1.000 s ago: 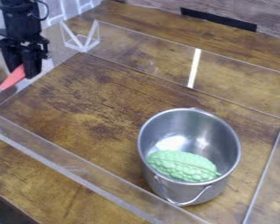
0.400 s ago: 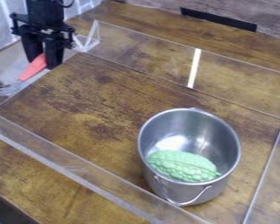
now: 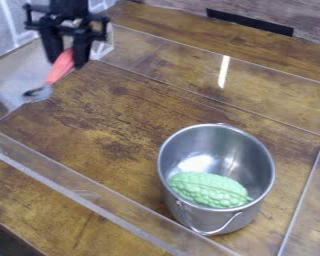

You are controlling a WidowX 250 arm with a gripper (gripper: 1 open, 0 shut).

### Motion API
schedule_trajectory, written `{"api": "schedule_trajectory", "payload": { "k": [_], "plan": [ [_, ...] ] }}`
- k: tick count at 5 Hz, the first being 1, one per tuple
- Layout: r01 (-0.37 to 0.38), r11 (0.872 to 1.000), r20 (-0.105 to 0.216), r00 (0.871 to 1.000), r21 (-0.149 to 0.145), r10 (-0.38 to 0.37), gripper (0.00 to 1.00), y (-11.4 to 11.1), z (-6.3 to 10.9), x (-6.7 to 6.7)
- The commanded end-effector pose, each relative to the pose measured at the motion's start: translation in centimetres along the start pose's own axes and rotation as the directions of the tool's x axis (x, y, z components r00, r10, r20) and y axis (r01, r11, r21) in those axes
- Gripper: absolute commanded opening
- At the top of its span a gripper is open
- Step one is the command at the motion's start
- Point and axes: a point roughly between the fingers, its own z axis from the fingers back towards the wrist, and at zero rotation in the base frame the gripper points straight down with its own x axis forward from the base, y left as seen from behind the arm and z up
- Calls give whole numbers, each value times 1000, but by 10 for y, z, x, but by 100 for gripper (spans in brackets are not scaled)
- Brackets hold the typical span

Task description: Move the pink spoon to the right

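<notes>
The pink spoon [image 3: 56, 71] hangs tilted in the air at the upper left, its salmon handle pinched between the fingers of my black gripper [image 3: 68, 58]. Its silver bowl points down and left, just above the wooden table. The gripper points straight down and is shut on the top of the handle.
A steel pot [image 3: 230, 148] stands at the lower right with a bumpy green vegetable [image 3: 210, 190] inside. Clear plastic walls [image 3: 69, 185] fence the wooden table [image 3: 109, 120] on all sides. A clear wire-like stand [image 3: 101, 38] sits just right of the gripper.
The gripper has risen and moved to the right, carrying the pink spoon off the table at the left edge. The pot and vegetable have not moved.
</notes>
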Motion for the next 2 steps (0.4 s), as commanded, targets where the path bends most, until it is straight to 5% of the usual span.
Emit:
{"api": "schedule_trajectory", "payload": {
  "k": [1, 2],
  "plan": [
    [85, 996, 108, 991, -38, -81, 0, -31, 40, 12],
    [180, 982, 104, 979, -60, -173, 0, -59, 30, 20]
  ]
}}
